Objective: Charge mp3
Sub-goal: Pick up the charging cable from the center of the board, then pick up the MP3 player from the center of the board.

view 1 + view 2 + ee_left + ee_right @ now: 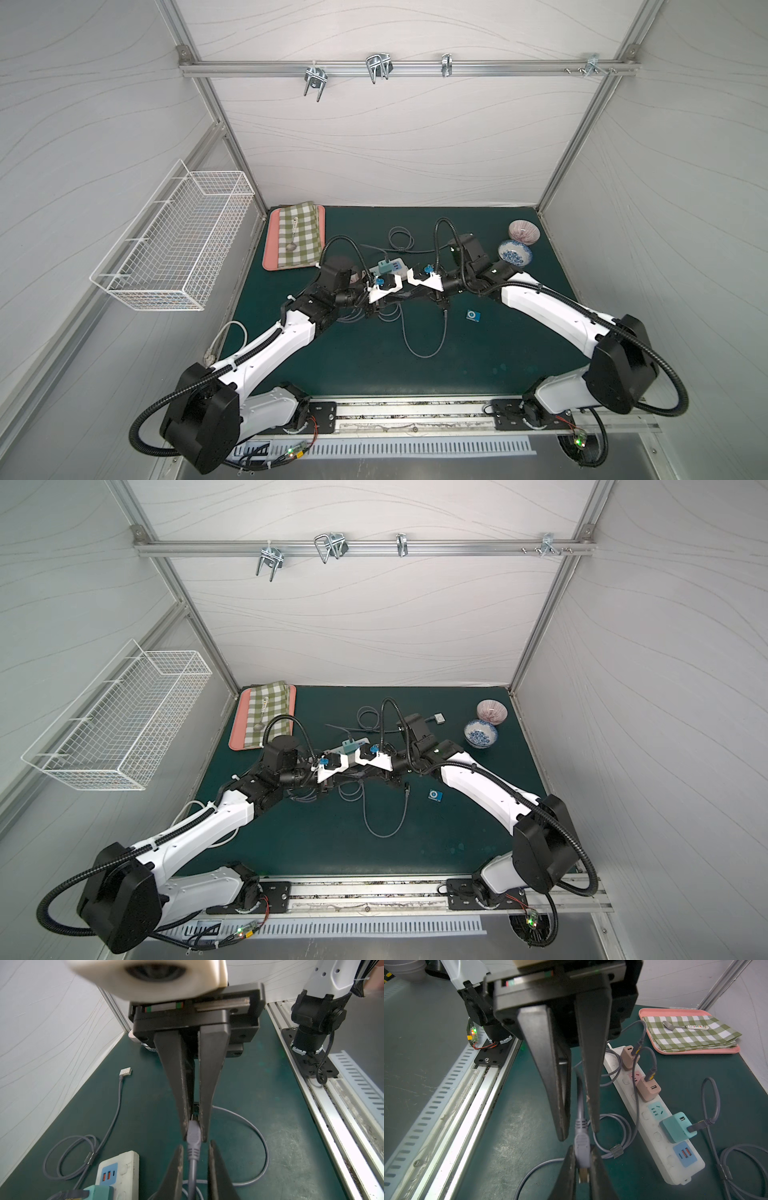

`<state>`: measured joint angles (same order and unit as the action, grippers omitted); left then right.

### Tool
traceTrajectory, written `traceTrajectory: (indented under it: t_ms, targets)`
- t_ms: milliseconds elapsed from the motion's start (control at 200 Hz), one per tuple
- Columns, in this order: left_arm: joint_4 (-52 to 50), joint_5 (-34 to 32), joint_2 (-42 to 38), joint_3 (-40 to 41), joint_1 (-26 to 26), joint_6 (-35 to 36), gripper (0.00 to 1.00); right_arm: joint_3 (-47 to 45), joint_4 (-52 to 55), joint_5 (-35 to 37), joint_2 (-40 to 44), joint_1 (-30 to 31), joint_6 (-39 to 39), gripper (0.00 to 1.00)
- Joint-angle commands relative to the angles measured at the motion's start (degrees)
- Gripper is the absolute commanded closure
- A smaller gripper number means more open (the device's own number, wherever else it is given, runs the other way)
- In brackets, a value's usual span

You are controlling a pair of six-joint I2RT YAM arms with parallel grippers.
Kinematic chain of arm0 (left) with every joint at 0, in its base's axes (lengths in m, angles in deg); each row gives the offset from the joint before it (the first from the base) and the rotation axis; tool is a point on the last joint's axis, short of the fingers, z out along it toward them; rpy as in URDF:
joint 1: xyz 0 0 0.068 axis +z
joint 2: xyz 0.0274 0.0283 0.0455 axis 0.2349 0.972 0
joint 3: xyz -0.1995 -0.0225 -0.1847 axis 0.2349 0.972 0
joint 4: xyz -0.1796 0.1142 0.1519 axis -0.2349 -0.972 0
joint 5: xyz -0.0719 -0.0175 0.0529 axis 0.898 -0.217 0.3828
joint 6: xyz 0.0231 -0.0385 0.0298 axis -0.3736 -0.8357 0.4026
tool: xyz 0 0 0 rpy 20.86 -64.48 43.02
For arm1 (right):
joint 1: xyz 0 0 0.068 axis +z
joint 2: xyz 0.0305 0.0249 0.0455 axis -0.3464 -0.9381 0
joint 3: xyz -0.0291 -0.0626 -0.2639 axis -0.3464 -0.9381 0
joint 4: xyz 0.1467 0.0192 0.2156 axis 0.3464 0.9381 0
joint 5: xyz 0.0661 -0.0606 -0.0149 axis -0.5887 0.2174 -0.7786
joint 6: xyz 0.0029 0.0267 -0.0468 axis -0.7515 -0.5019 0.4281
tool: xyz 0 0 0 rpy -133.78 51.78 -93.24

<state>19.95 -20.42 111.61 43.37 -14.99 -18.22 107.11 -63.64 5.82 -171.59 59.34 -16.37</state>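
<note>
Both arms meet tip to tip over the centre of the green mat point(498, 353). R gripper point(582, 1159) is clamped on the grey USB plug point(582, 1147). In the R wrist view the metal tip of the plug points back between its fingers.

L gripper point(196, 1146) faces it, w/ one finger on each side of the grey cable point(192, 1172) just behind the plug. These fingers stand very narrow, but a thin gap shows on each side of the cable, so I cannot tell if they really pinch it.

The cable makes a loop on the mat toward the near edge. Its small far connector point(445, 311) ends just beside the mp3 player point(471, 315), not touching it. The player is small and blue. In both top views point(435, 795) it lies flat on the mat, on the R side of the grippers.

The white power strip point(683, 1174) lies behind the grippers, w/ a teal charger point(675, 1128) plugged in.
</note>
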Motion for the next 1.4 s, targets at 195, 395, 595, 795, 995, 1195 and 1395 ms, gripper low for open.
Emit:
traceTrajectory:
  t_ms: [195,395,595,795,995,1195,1395]
  targets:
    - [0.22,0.54,0.62,-3.56,-0.25,1.18,1.00,0.41,-0.19,-2.02,0.56,-0.01,-0.31,0.93]
    - [0.45,0.09,0.19,-4.08,-0.25,0.82,1.00,-2.46,-5.21,4.68,1.53,-0.16,-7.27,0.48]
    - [-1.74,-3.69,-0.03,-5.17,0.10,2.30,1.00,-8.66,-7.80,13.40,7.37,-4.02,-21.52,0.39]
    - [-0.98,-3.82,0.91,-6.00,2.26,1.50,1.00,-13.33,-0.17,33.41,15.61,-8.87,-45.35,0.28]
    - [-1.61,-3.65,1.94,-8.17,5.59,1.63,1.00,-12.95,17.11,36.69,20.80,-10.77,-62.75,0.31]
    - [-1.79,-3.32,1.83,-8.92,6.87,0.98,1.00,-15.14,26.93,38.09,19.37,-11.72,-74.59,0.33]
    - [-3.13,-3.64,1.26,-8.91,6.88,1.15,1.00,-19.71,25.98,33.83,16.44,-11.82,-81.23,0.33]
